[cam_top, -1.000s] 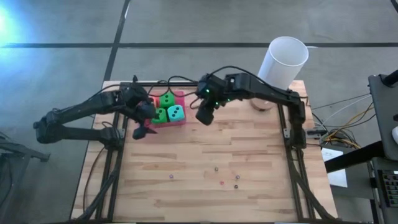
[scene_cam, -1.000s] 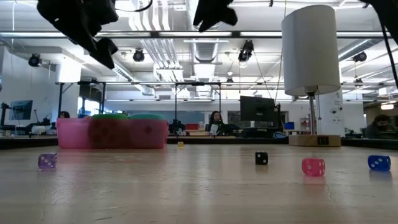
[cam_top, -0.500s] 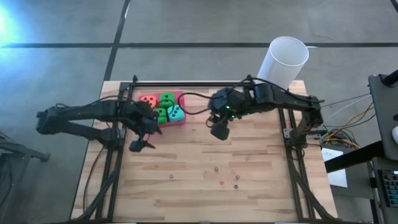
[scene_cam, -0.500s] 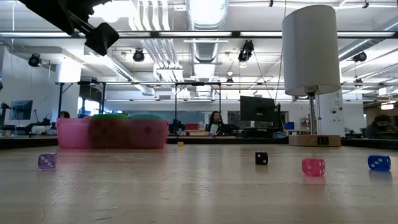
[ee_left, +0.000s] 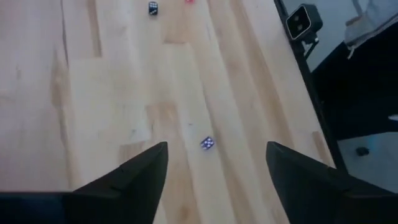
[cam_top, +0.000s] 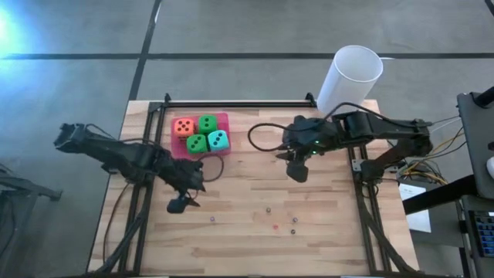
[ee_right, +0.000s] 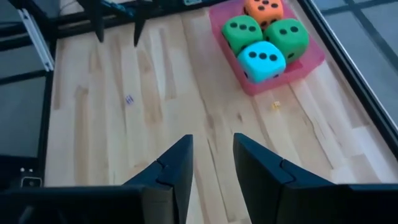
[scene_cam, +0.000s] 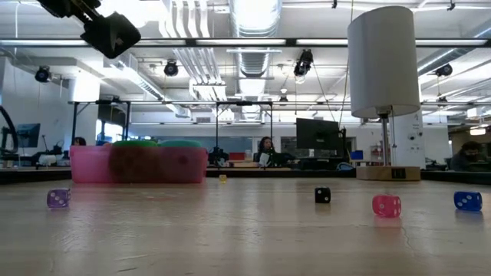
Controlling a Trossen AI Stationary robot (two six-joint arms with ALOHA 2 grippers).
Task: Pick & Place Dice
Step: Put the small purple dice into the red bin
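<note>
A: Four dice (cam_top: 200, 133) are in the pink tray (cam_top: 224, 118) at the back left of the bench (cam_top: 332, 216): one orange, two green, one teal, packed in a square and touching one another

B: Orientation?

A: From the right wrist view the orange die (ee_right: 263, 9) and a green die (ee_right: 286, 37) sit on the far side, the second green die (ee_right: 243, 31) and the teal die (ee_right: 262, 60) on the near side. The teal one shows three pips on top

B: Left gripper?

A: The left gripper (cam_top: 181, 204) hangs above the bench near its left edge, in front of the tray and apart from it. Jaws stand wide, nothing between them

B: Right gripper?

A: The right gripper (cam_top: 297, 171) is over the middle of the bench, right of the tray and well apart. Jaws narrow with a gap, holding nothing

B: Anything else?

A: Several tiny dice (cam_top: 275, 219) lie scattered toward the front of the bench. A white cylinder (cam_top: 349, 79) stands at the back right corner
</note>
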